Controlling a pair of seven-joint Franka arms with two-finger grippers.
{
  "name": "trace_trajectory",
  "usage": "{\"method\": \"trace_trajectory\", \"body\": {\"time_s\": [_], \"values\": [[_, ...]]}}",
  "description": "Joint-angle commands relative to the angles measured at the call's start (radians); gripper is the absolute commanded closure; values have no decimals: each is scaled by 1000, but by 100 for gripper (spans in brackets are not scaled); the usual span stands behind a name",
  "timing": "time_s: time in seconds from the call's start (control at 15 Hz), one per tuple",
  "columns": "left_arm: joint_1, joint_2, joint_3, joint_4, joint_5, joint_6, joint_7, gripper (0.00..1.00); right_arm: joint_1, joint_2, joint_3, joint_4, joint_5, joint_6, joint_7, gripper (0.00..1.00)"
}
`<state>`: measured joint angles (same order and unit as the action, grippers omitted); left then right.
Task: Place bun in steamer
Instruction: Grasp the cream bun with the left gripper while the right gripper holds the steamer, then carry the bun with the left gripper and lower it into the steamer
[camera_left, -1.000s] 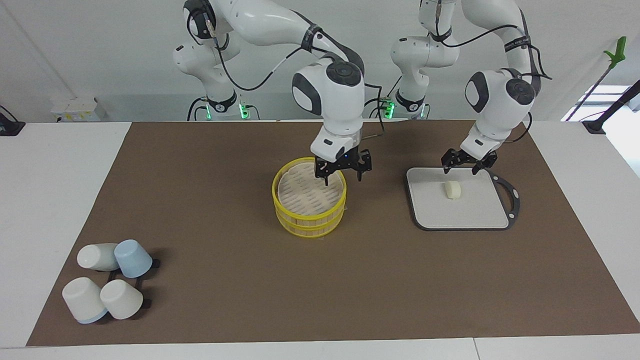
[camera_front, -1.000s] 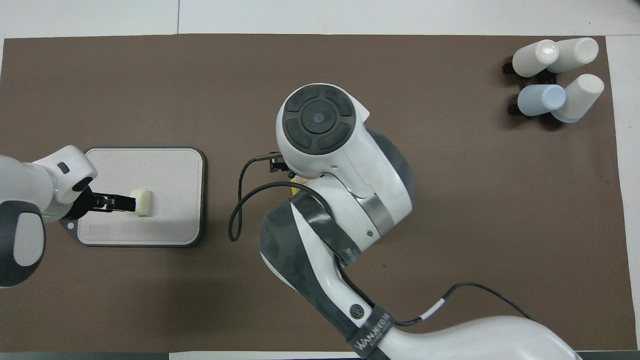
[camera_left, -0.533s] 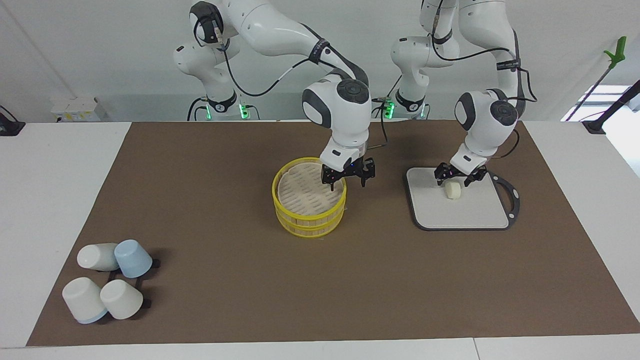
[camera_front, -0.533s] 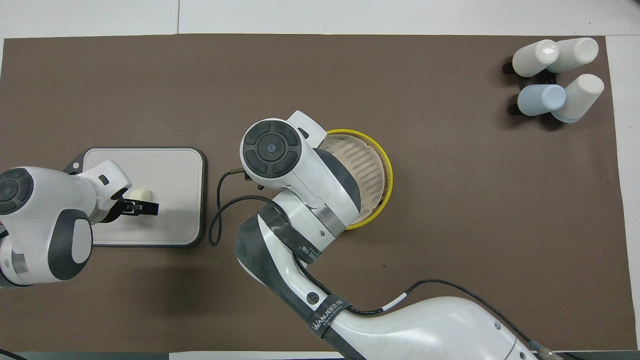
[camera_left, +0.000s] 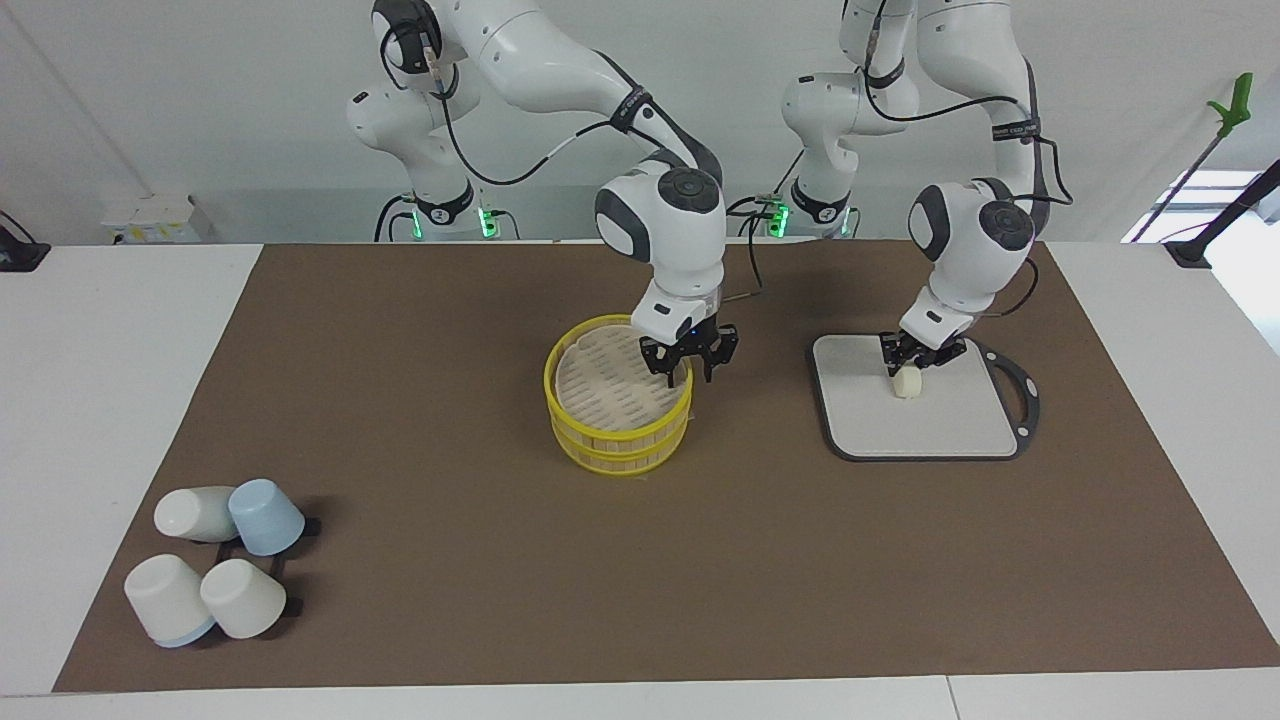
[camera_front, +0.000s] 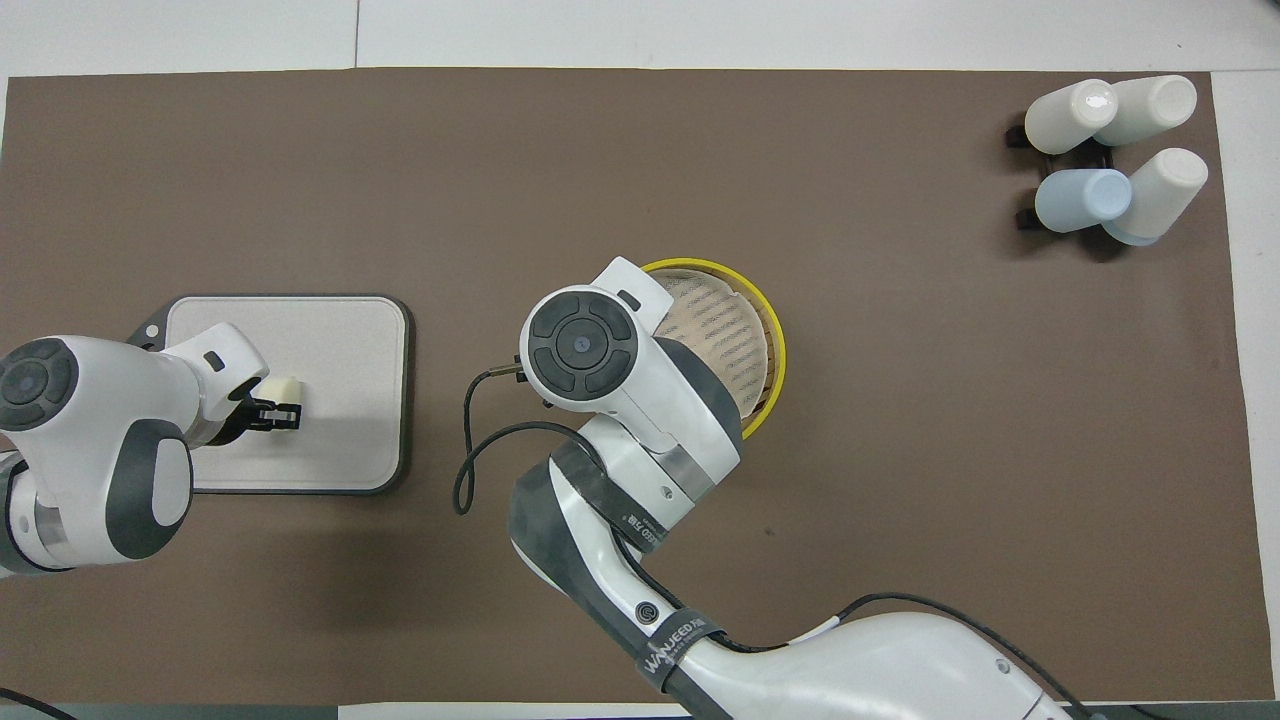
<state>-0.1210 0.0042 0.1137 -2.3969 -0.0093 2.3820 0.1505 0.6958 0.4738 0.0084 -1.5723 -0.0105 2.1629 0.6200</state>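
The small cream-white, short cylindrical bun (camera_left: 907, 381) (camera_front: 284, 391) lay on the pale grey rectangular board with a dark rim (camera_left: 940, 425) (camera_front: 340, 440), toward the left arm's end of the brown mat (camera_left: 450, 600) (camera_front: 900, 400). The left gripper (camera_left: 915, 362) (camera_front: 275, 413) was down at the bun, its black fingers (camera_left: 893, 349) closed in on either side of the dough and clamped on it (the bun still sat on the board). The round yellow-rimmed steamer basket with a beige slatted floor (camera_left: 619, 395) (camera_front: 745, 335), two tiers stacked and uncovered, stood at the middle of the mat, well apart from the board. The right gripper (camera_left: 690, 370) sat at the steamer's rim on the side toward the board, its fingers (camera_left: 669, 366) standing apart with the yellow rim between them; in the overhead view the arm's wrist hid them. Four upturned white and pale blue cups (camera_left: 215, 575) (camera_front: 1115, 160) were clustered at the mat's corner toward the right arm's end, farther from the robots than the steamer.
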Motion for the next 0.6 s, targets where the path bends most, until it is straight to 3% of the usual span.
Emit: {"method": "trace_trajectory", "body": {"time_s": [0.0, 0.2, 0.33, 0.53], "values": [[0, -12, 3, -15, -3, 19, 11, 67, 1, -35, 1, -45, 1, 14, 15, 100], [-3, 3, 1, 76, -11, -90, 1, 66, 1, -34, -1, -40, -2, 23, 14, 100], [-24, 5, 1, 232, -20, -295, -26, 66, -2, -32, -1, -22, -9, -3, 10, 100], [-64, 5, 1, 465, -43, -551, -179, 66, -48, -15, -7, 174, -26, -280, -70, 100]]}}
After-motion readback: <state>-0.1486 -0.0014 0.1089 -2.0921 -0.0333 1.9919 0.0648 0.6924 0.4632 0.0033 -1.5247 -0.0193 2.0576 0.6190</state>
